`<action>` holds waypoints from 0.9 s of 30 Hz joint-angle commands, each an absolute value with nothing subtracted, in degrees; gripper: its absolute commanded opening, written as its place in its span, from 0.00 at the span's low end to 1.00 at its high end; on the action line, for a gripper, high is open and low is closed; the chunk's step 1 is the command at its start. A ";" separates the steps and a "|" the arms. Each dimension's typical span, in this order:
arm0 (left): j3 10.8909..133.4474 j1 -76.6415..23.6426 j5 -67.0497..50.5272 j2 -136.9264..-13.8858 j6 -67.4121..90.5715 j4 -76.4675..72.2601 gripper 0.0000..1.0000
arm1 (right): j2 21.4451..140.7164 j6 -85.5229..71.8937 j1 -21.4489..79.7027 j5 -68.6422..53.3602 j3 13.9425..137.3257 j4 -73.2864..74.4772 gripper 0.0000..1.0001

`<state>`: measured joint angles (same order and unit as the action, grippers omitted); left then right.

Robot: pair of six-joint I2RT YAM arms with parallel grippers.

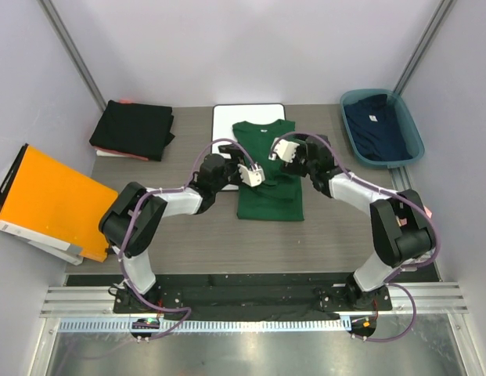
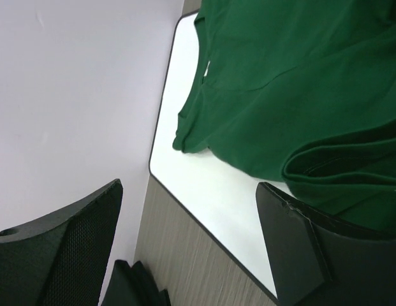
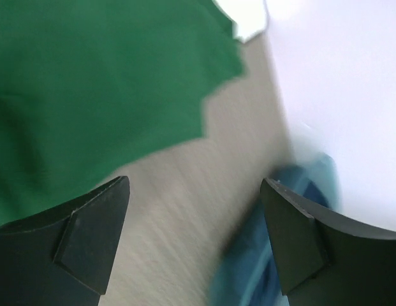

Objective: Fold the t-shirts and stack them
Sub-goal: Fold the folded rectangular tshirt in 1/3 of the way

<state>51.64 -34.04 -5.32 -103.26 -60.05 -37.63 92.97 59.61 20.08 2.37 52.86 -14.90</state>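
The dark green t-shirt (image 1: 268, 178) lies mid-table with its sides folded in, its collar end on the white board (image 1: 227, 117). My left gripper (image 1: 252, 175) is open over the shirt's left edge. In the left wrist view the gripper (image 2: 185, 255) holds nothing and the green shirt (image 2: 300, 83) lies by its right finger (image 2: 306, 248). My right gripper (image 1: 282, 150) is open over the shirt's upper right. In the blurred right wrist view it (image 3: 194, 242) is empty, with the green shirt (image 3: 89, 95) to its upper left. Folded black shirts (image 1: 133, 129) are stacked at the back left. The navy shirt (image 1: 377, 125) lies in a bin.
A teal bin (image 1: 412, 141) holding the navy shirt stands at the back right, and shows blurred in the right wrist view (image 3: 274, 255). An orange folder (image 1: 51, 202) leans off the table's left edge. Walls close in the back and both sides.
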 commanded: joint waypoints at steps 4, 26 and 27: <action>52.04 -33.93 2.99 -99.77 -60.30 -37.81 0.86 | 87.62 56.43 20.91 -24.51 60.65 20.64 0.90; 38.93 -43.59 -12.13 -85.25 -54.85 -27.33 0.84 | 96.50 55.90 26.45 -22.42 60.12 12.41 0.82; 38.94 -43.68 -12.13 -85.69 -54.67 -28.20 0.84 | 96.85 56.07 26.46 -22.06 60.29 11.78 0.82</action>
<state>38.68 -42.87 -10.72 -84.18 -56.95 -25.04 95.79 56.60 26.15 -24.43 59.51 18.31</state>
